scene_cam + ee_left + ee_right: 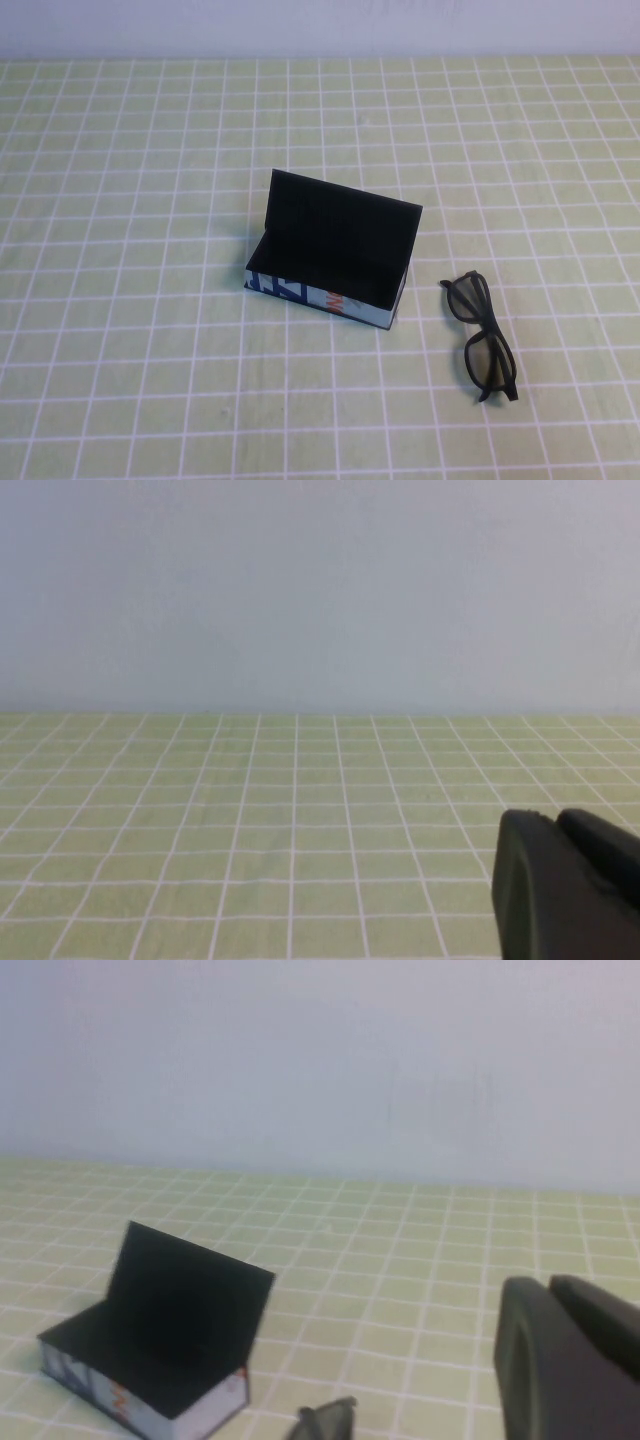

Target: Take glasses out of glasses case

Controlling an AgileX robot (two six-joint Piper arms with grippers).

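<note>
Inspection from my own position. The glasses case [330, 262] stands at the centre of the checked table [120, 200], lid upright, its black interior showing nothing inside. The glasses [482, 337] lie on the cloth at about four o'clock from the case, just beside it and apart, arms folded.

Neither of my arms appears in the high view. My left gripper [570, 885] shows only as a dark body at the edge of its wrist view, held above bare cloth. My right gripper [570, 1355] shows likewise, held back from the case with the glasses' tip just visible below. Both sets of jaws are closed; neither is seen grasping anything.

Judgement: removal looks complete. Doing the remaining step well means holding both arms well away, low movement avoided, so that neither case lid nor glasses is knocked.
</note>
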